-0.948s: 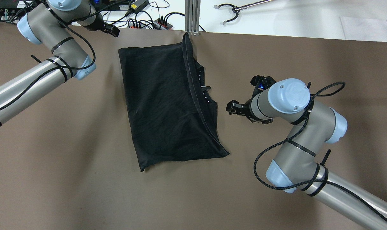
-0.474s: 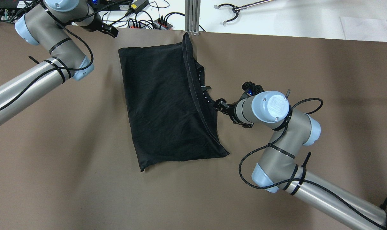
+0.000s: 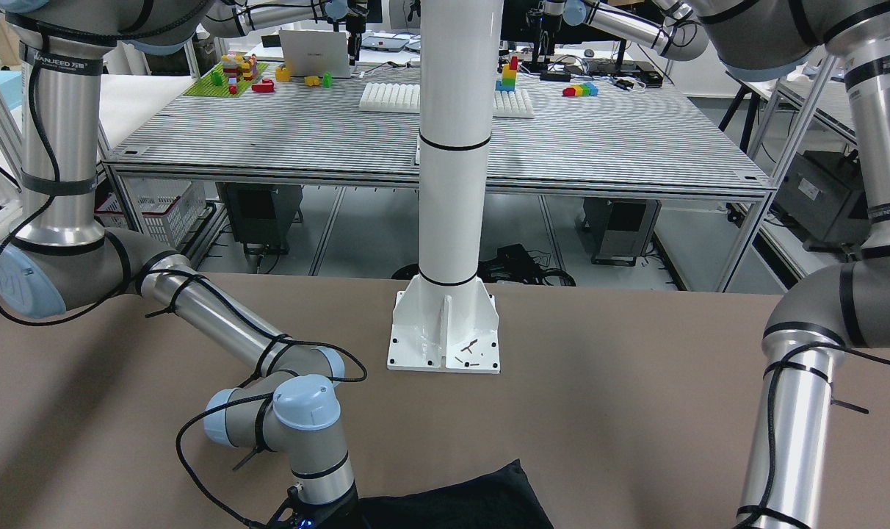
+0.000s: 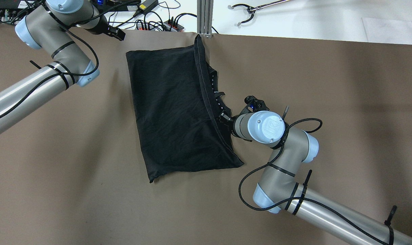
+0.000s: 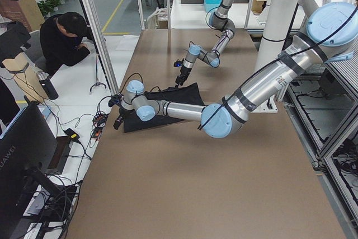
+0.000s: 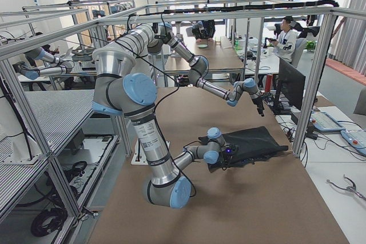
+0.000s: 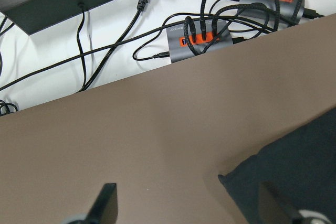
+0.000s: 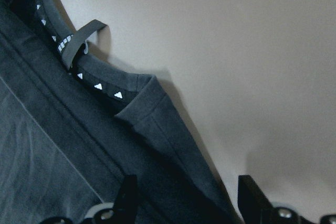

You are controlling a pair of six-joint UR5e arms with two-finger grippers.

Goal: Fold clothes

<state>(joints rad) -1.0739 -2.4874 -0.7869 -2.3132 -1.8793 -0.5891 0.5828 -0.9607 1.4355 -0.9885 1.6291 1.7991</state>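
Observation:
The clothes (image 4: 175, 112) are one black garment lying folded flat on the brown table (image 4: 328, 85), with a hemmed band and a collar with small white marks along its right side (image 8: 100, 85). My right gripper (image 4: 224, 119) is at that right edge, low over it. In the right wrist view it (image 8: 189, 203) is open, one finger (image 8: 128, 195) over the fabric and the other over bare table. My left gripper (image 4: 118, 34) hovers near the garment's far left corner (image 7: 294, 177). It (image 7: 189, 205) is open and holds nothing.
Power strips and cables (image 4: 155, 22) lie just past the table's far edge, beside an aluminium post (image 4: 205, 17). A black-clawed silver grabber tool (image 4: 246, 13) rests on the white bench. The white column base (image 3: 445, 330) stands at the robot's side. A person (image 5: 64, 40) sits off the table.
My right gripper has moved left across the bare table to the garment's right edge. The left arm has shifted slightly. The garment has not moved.

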